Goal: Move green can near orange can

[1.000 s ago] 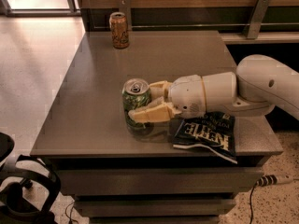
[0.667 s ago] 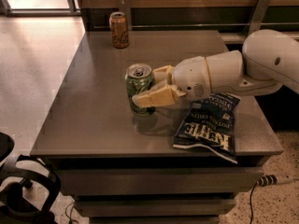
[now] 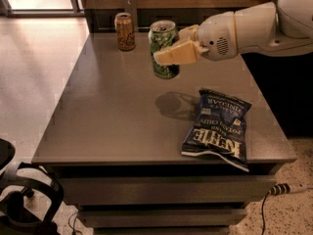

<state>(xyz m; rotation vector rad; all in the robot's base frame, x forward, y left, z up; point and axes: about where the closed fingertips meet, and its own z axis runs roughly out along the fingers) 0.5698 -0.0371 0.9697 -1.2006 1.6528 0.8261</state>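
The green can, dark green with pale swirls and a silver top, hangs upright above the grey table, held off the surface. My gripper reaches in from the right and is shut on it, with a tan finger across its front. The can's shadow lies on the table below it. The orange can, orange-brown with a silver top, stands upright near the table's far edge, a short way left of the green can.
A blue chip bag lies flat at the table's front right. A dark wall and ledge run behind the table. A black chair base is on the floor at the lower left. A cable lies on the floor at the lower right.
My gripper has lifted the green can off the table and carried it toward the far edge, closer to the orange can. The chip bag and orange can have not moved.
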